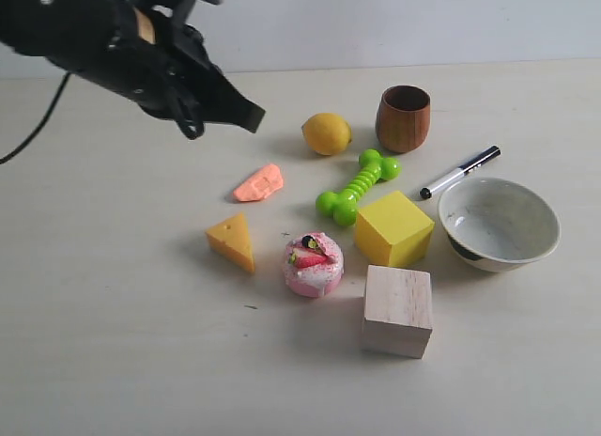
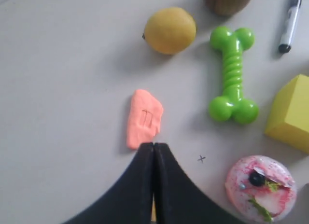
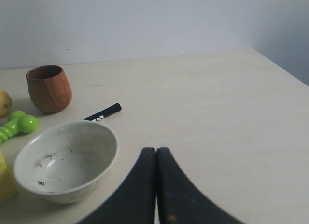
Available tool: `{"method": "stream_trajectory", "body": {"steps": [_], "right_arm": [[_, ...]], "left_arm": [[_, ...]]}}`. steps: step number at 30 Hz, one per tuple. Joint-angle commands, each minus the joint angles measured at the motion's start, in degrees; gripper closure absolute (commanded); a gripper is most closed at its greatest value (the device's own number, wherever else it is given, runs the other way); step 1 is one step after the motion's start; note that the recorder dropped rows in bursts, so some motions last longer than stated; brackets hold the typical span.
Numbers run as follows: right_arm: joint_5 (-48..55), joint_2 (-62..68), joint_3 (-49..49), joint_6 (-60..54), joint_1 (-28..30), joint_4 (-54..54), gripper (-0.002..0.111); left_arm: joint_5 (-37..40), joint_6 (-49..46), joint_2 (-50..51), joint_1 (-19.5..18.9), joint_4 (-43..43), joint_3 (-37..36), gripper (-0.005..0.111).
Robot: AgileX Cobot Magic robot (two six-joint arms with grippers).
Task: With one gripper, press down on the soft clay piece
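The soft clay piece (image 1: 259, 183) is a flat salmon-orange lump lying on the table left of the green bone. In the left wrist view the clay (image 2: 144, 118) shows faint pressed lines on its top. My left gripper (image 1: 252, 116) hangs in the air above and to the near left of the clay, pointing toward it, its black fingers shut with nothing between them; in the left wrist view its tips (image 2: 154, 146) appear at the clay's near end. My right gripper (image 3: 156, 150) is shut and empty, beside the white bowl, out of the exterior view.
Around the clay lie a lemon (image 1: 326, 133), a green toy bone (image 1: 357, 186), a cheese wedge (image 1: 232, 241) and a pink cake toy (image 1: 314, 263). Further right stand a wooden cup (image 1: 403, 118), a yellow cube (image 1: 393, 228), a wooden block (image 1: 397, 310), a marker (image 1: 460, 172) and a white bowl (image 1: 499, 224).
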State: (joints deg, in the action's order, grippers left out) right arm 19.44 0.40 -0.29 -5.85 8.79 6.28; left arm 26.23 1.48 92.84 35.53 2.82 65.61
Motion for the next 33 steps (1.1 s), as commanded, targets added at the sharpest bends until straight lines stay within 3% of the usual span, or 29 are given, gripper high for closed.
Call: {"method": "stream_trajectory", "body": {"steps": [1, 6, 15, 21, 29, 31, 32, 33], "right_arm": [[-0.23, -0.4, 0.29, -0.06, 0.22, -0.18, 0.108], [-0.23, -0.4, 0.29, -0.06, 0.22, -0.18, 0.108], [-0.23, -0.4, 0.29, -0.06, 0.22, -0.18, 0.108], [-0.23, -0.4, 0.29, -0.06, 0.22, -0.18, 0.108], [-0.23, -0.4, 0.29, -0.06, 0.22, -0.18, 0.108], [-0.23, -0.4, 0.29, -0.06, 0.22, -0.18, 0.108], [-0.23, -0.4, 0.29, -0.06, 0.22, -0.18, 0.108], [-0.23, -0.4, 0.29, -0.06, 0.22, -0.18, 0.108]], "left_arm": [[-5.36, 2.75, -11.86, -0.11, -3.31, -8.1, 0.107], [-5.36, 2.75, -25.96, -0.11, -3.45, -13.05, 0.107], [0.31, 1.75, -45.32, -0.11, -3.35, -13.4, 0.107], [1.05, 0.82, -55.51, -0.11, -3.24, -13.4, 0.107], [1.88, 0.59, -60.12, -0.4, 0.25, -13.82, 0.107], [1.38, 3.07, -62.25, -5.89, 0.26, -16.18, 0.107], [1.37, 6.44, -63.88, -11.97, -0.24, -18.58, 0.107], [1.37, 7.68, -65.0, -15.1, -0.24, -19.93, 0.107]]}}
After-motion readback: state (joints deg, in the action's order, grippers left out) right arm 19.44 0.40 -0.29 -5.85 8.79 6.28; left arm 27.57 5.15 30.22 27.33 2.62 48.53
